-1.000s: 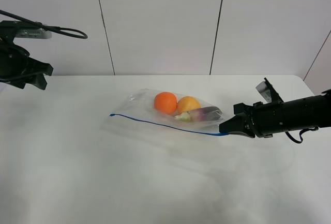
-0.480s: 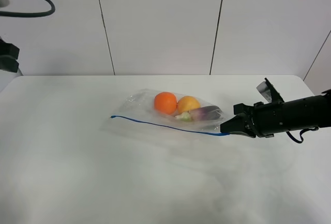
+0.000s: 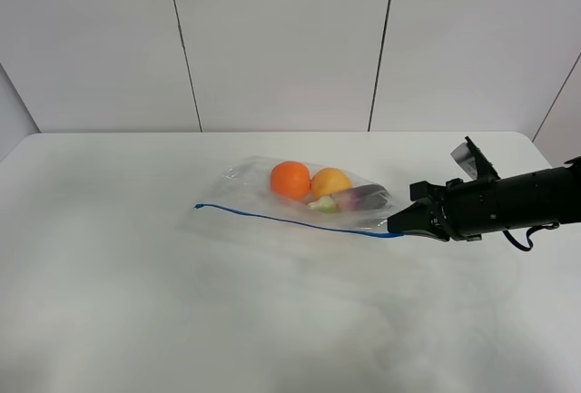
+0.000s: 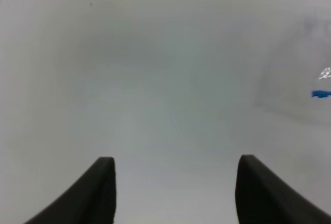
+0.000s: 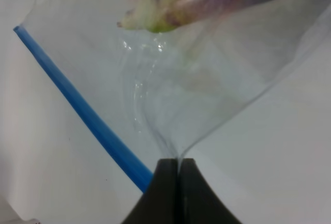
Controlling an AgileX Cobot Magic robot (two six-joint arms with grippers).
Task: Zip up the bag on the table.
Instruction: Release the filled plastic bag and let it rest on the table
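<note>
The clear bag [image 3: 259,191] lies in the middle of the white table [image 3: 136,302], its blue zip strip [image 3: 290,221] along the near edge. An orange [image 3: 290,180], a round yellow-orange fruit [image 3: 331,181] and a purple eggplant [image 3: 363,198] show through it. My right gripper [image 3: 396,225] is shut on the bag's right corner, beside the strip's end. In the right wrist view the gripper [image 5: 179,162] pinches the plastic film [image 5: 207,79] next to the zip strip [image 5: 77,107]. My left gripper [image 4: 176,158] hangs open over bare table, a bit of the blue strip [image 4: 320,94] at the picture's edge.
The right arm [image 3: 508,201] reaches in low over the table from the right side. A white panelled wall [image 3: 281,39] rises behind the table's far edge. The left arm does not show in the exterior high view.
The left arm has pulled away up and to the left, out of the exterior high view. The right gripper and the bag have stayed where they were.
</note>
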